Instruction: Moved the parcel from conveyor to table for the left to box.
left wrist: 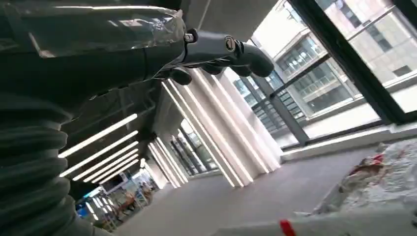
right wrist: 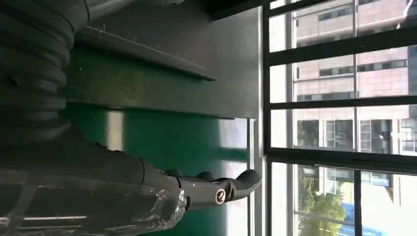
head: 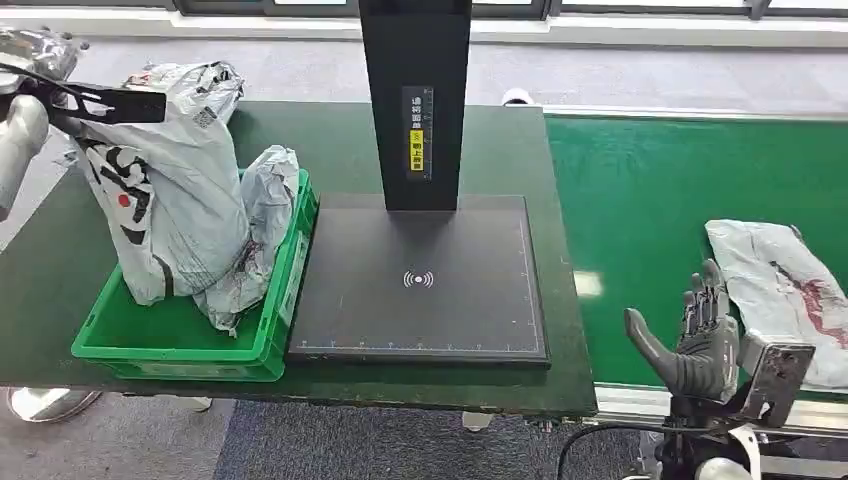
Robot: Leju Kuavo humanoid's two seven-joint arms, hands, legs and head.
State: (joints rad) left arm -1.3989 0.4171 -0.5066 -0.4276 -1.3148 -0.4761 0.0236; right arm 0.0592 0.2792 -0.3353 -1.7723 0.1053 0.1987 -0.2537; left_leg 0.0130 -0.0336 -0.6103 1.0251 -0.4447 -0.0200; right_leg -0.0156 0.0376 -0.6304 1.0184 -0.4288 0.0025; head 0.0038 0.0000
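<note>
A flat grey parcel with red marks lies on the green conveyor at the right. Just left of it my right hand stands open, fingers up and thumb spread, not touching the parcel. In the right wrist view its fingers stretch out over the belt with nothing in them. My left hand is raised at the far left, above the parcels in the green bin. Its fingers in the left wrist view hold nothing. Part of a grey parcel shows below them.
Several grey parcels stand piled in the green bin on the dark table. A black scanner pad with a tall black post fills the table's middle. Windows and grey floor lie beyond.
</note>
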